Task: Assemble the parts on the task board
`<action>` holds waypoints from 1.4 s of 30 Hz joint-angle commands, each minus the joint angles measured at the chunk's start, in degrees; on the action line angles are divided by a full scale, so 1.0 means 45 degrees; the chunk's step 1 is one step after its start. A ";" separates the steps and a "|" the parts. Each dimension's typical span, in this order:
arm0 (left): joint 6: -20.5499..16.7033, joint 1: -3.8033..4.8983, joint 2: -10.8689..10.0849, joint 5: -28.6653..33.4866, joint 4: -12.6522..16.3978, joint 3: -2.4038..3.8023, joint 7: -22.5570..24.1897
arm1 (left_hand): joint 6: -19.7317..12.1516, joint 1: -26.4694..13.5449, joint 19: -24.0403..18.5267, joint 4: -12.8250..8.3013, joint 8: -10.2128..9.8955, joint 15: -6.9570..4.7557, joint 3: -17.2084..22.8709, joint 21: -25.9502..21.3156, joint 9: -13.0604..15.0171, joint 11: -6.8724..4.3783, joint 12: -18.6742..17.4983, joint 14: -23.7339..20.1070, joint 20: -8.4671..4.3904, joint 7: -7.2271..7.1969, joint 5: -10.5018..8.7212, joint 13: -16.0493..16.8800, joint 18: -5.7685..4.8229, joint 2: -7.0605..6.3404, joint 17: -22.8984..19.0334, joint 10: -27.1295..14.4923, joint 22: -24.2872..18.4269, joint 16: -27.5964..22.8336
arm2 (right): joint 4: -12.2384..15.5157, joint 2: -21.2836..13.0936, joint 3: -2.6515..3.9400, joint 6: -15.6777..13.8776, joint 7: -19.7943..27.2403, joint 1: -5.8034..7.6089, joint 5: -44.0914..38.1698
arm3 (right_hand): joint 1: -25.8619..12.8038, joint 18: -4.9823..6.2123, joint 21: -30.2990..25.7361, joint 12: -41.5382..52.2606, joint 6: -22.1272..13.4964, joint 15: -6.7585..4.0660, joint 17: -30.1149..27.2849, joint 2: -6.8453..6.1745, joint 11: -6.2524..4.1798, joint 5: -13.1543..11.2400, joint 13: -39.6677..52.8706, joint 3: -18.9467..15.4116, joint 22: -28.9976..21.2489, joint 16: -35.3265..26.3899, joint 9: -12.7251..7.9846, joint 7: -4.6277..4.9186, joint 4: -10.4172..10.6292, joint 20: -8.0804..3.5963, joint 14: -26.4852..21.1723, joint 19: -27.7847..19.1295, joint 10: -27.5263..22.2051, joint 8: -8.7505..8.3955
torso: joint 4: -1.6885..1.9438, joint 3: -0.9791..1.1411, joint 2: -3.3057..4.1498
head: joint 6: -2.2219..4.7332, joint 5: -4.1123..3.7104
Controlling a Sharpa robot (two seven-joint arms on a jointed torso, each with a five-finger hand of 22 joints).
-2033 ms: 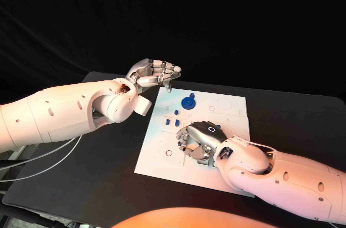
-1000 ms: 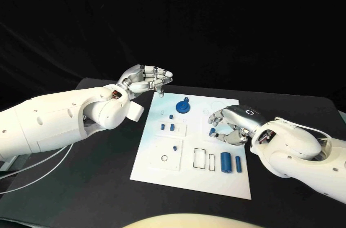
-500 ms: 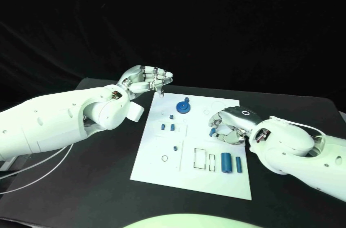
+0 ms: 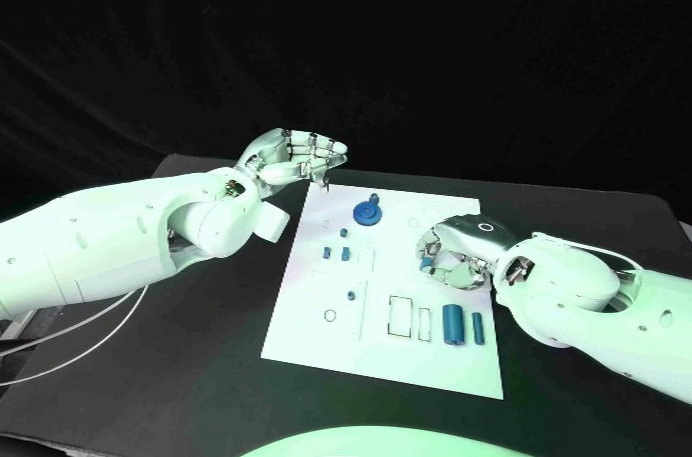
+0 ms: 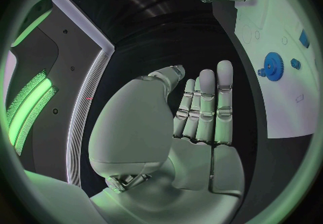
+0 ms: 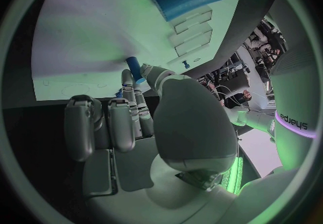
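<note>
The right hand pinched a small blue cylindrical part in its fingers over the white task board. The left hand, fingers curled in on nothing, hung beyond the board's far left corner.

Looks like a robotics lab or test cell: black worktop against a dark backdrop, white task board laid out with outlined slots in the middle, loose cables trailing off the near left edge.

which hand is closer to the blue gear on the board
Left, narrowly. The left hand hovers just past the task board's far corner, up and to the side of the blue gear. The right hand sits over the board, nearer the robot than the gear.
</note>
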 commanded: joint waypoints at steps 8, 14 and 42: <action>0.0191 0.0009 0.0020 0.0065 0.0028 0.0008 0.0063 | -0.0068 0.0044 -0.0059 0.0002 0.0035 -0.0001 0.0076 -0.0079 -0.0010 -0.0002 0.0058 -0.0048 0.0022 0.0021 0.0074 -0.0013 0.0181 -0.0022 -0.0016 -0.0075 -0.0018 -0.0052 | -0.0158 0.0120 -0.0028 0.0291 -0.0139 -0.0035 -0.0160 | 0.0178 -0.0009 0.0255 0.0188 0.0410 -0.0163 0.0064 0.0240 -0.0107 -0.0084 0.0000 0.0268 0.2489 0.0010 0.0073 -0.0064 -0.0032 -0.0091 0.0446 0.0393 0.0468 0.0185 | -0.0005 0.0002 -0.0011 | -0.0035 -0.0018; 0.0182 0.0009 0.0018 0.0065 0.0026 0.0008 0.0059 | -0.0065 0.0049 -0.0062 0.0002 0.0042 0.0000 0.0087 -0.0080 -0.0010 -0.0002 0.0068 -0.0051 0.0024 0.0020 0.0076 -0.0014 0.0183 -0.0006 -0.0019 -0.0082 -0.0017 -0.0048 | -0.0148 0.0114 -0.0033 -0.0150 -0.0327 -0.0038 -0.0289 | 0.0455 -0.0040 0.0395 0.0311 0.0721 -0.0282 0.0089 0.0584 -0.0219 -0.0393 0.0059 0.0562 0.2559 0.0031 0.0178 -0.0164 -0.0227 -0.0191 0.0464 0.0467 0.0825 0.0366 | 0.0000 -0.0002 -0.0012 | -0.0026 -0.0038; 0.0195 0.0007 0.0066 0.0083 -0.0020 0.0007 0.0068 | -0.0070 0.0078 -0.0067 -0.0016 0.0055 -0.0001 0.0116 -0.0080 -0.0013 0.0000 0.0094 -0.0062 0.0026 0.0022 0.0080 -0.0016 0.0186 0.0023 -0.0030 -0.0106 -0.0015 -0.0039 | 0.2234 -0.0284 0.0100 -0.2605 0.0144 0.0139 0.0556 | 0.0552 -0.0078 0.0552 0.0362 0.0935 -0.0377 0.0069 0.0656 -0.0347 -0.0439 0.0125 0.0842 0.2642 0.0029 0.0399 -0.0263 -0.0537 -0.0301 0.0472 0.0546 0.1154 0.0604 | -0.0018 0.0007 -0.0018 | -0.0058 0.0093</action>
